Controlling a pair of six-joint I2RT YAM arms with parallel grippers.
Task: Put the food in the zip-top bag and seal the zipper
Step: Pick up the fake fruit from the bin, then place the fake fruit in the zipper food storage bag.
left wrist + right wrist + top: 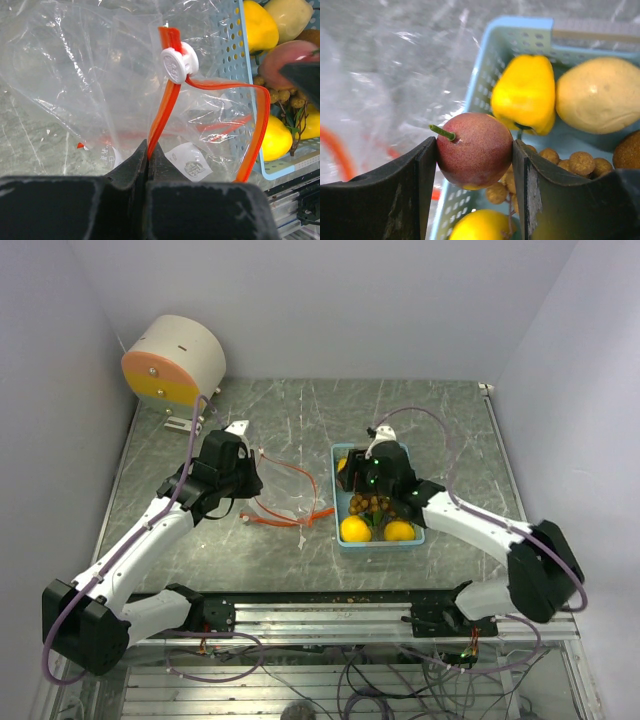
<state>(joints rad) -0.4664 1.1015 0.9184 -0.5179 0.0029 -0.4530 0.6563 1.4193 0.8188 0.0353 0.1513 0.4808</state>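
The clear zip-top bag point(285, 490) with an orange zipper point(165, 107) and white slider point(179, 62) lies left of the light blue tray point(380, 543). My left gripper point(148, 154) is shut on the zipper strip and holds the bag's mouth open; it also shows in the top view point(248, 462). My right gripper point(475, 150) is shut on the dark red apple point(476, 148), held just above the tray's left rim point(515, 25). Yellow fruits point(355, 529), a yellow pepper-shaped fruit point(525, 92), a pale lump point(597, 95) and brown balls point(575, 162) lie in the tray.
A beige and orange drum point(175, 360) stands at the back left corner. White walls close in the table on three sides. A metal rail point(330, 605) runs along the near edge between the arm bases.
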